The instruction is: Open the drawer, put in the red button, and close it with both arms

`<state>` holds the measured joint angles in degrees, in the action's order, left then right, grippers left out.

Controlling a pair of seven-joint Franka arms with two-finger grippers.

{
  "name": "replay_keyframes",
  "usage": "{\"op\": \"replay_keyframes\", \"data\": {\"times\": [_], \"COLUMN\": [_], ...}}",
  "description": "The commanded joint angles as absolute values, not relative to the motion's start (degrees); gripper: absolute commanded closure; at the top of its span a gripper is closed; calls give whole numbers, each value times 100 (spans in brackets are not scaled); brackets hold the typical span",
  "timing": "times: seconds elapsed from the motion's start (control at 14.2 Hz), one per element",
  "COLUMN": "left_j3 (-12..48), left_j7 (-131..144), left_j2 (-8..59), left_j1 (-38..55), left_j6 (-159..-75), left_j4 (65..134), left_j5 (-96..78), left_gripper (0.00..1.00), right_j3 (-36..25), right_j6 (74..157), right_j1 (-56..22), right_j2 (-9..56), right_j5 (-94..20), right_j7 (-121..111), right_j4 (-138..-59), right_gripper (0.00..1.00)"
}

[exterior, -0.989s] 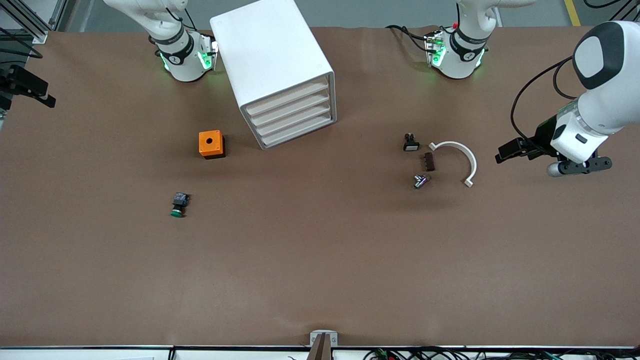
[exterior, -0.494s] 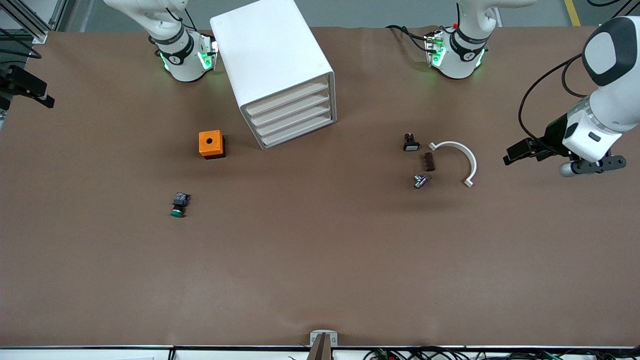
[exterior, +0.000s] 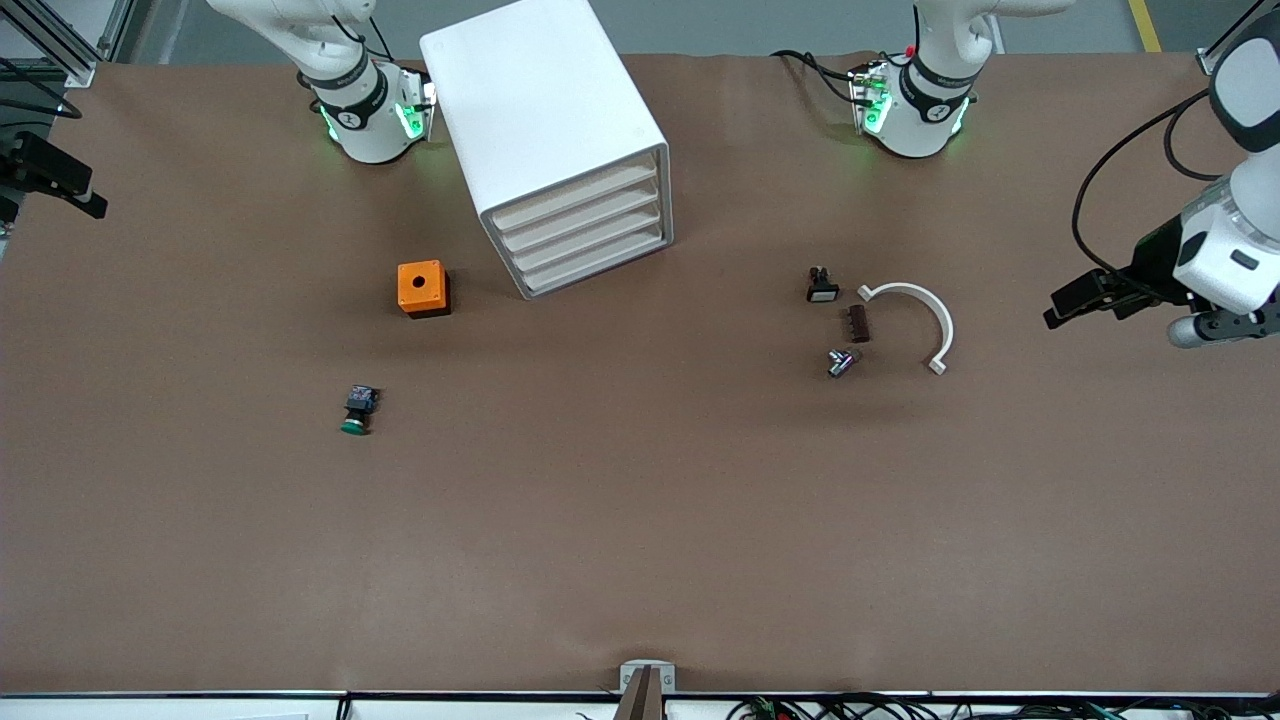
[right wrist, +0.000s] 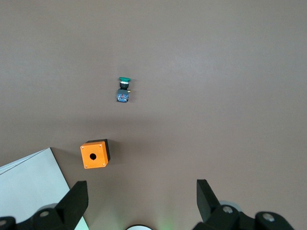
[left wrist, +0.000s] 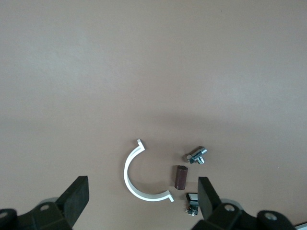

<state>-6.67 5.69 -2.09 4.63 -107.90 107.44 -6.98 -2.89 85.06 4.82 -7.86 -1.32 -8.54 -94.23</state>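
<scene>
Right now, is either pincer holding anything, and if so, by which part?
Nothing is held. The left pincer hangs open above the white curved piece, and the right pincer hangs open above the table near the orange box.

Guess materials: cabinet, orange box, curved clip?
White cabinet: likely plastic, smooth matte shell, square corners.
Orange box: probably moulded plastic, uniform saturated colour, dark base.
Curved clip: looks like white plastic, thin even band; painted metal can't be excluded.
</scene>
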Motion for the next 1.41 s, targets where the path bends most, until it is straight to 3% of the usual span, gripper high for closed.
{"op": "replay_keyframes", "data": {"times": [0.0, 0.35, 0.78, 1.34], "left_j3": [-291, -299, -281, -281], "left_j7": [316, 343, 404, 343], "left_j2": [-220, -220, -220, -246], "left_j1": [10, 9, 228, 167], "left_j6": [-10644, -10539, -9440, -9431], "left_j4": [10608, 10249, 9203, 9114], "left_j5": [-606, -598, -88, -88], "left_gripper": [0, 0, 0, 0], "right_j3": [-264, -264, -264, -264], "right_j6": [8596, 8604, 8613, 8675], "right_j1": [545, 545, 554, 554], "right_j2": [-949, -940, -940, -940], "right_j5": [-193, -176, -149, -141], "right_j7": [-940, -940, -940, -958], "right_j4": [-9580, -9580, -9580, -9580], "right_gripper": [0, 0, 0, 0]}}
